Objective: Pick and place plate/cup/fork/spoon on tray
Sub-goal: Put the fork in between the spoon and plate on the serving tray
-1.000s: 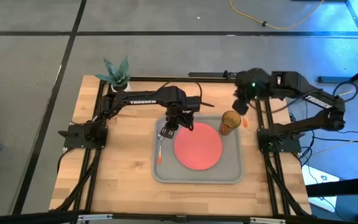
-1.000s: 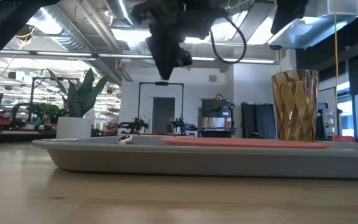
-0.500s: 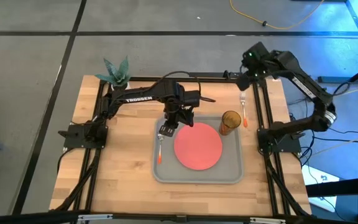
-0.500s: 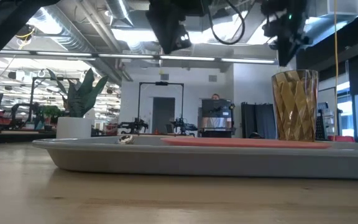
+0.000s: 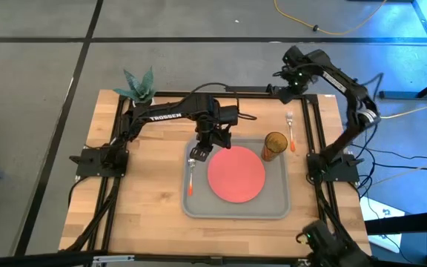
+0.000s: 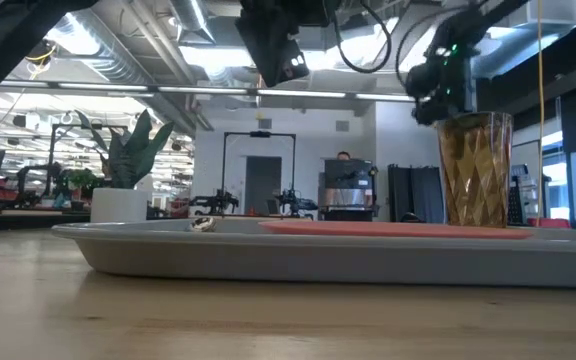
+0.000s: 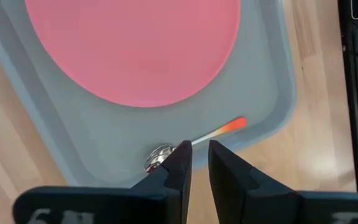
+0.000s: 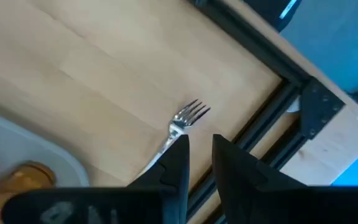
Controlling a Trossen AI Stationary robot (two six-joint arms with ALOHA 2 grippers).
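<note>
The wooden table [image 5: 147,193] carries the grey tray [image 5: 273,208] near its middle. The red plate [image 5: 236,174] lies flat in the tray's middle, the amber cup [image 5: 274,145] stands upright at the tray's far right corner, and the spoon [image 5: 191,174] lies along the tray's left edge. The fork [image 5: 290,127] lies on the tabletop just right of the tray. The left gripper [image 5: 207,142] hangs over the tray's far left corner, fingers [image 7: 180,163] nearly together, empty. The right gripper [image 5: 288,76] is raised above the table's far right corner, its fingers [image 8: 178,155] slightly parted, grasping nothing
</note>
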